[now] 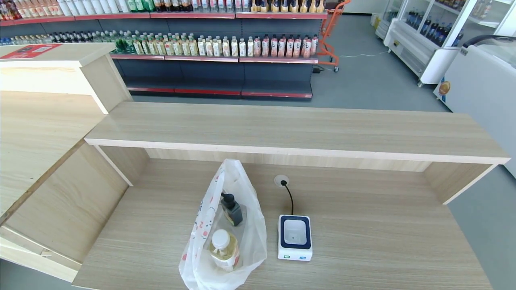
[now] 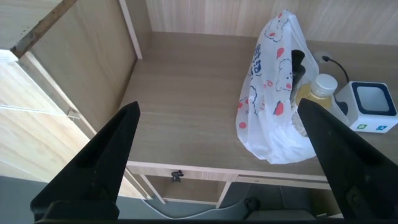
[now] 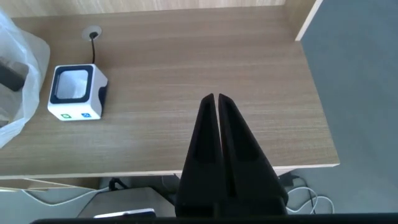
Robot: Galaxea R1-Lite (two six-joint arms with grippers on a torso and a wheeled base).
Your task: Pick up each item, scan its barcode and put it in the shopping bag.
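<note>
The translucent white plastic shopping bag with red and blue prints [image 1: 200, 237] stood on the pale wooden desk [image 1: 383, 241]. It held a dark pump-top bottle [image 1: 231, 210] and, at its six o'clock, a white-capped bottle of yellowish liquid [image 1: 223, 250]. The white square barcode scanner with a dark blue rim [image 1: 294, 237] sat just beside the bag at three o'clock. The left gripper [image 2: 217, 106] had its fingers spread wide, while the right gripper [image 3: 216, 98] had its fingers pressed together.

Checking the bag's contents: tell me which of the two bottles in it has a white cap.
The yellowish bottle nearer the robot in the shopping bag; the dark bottle behind it has a black pump top.
</note>
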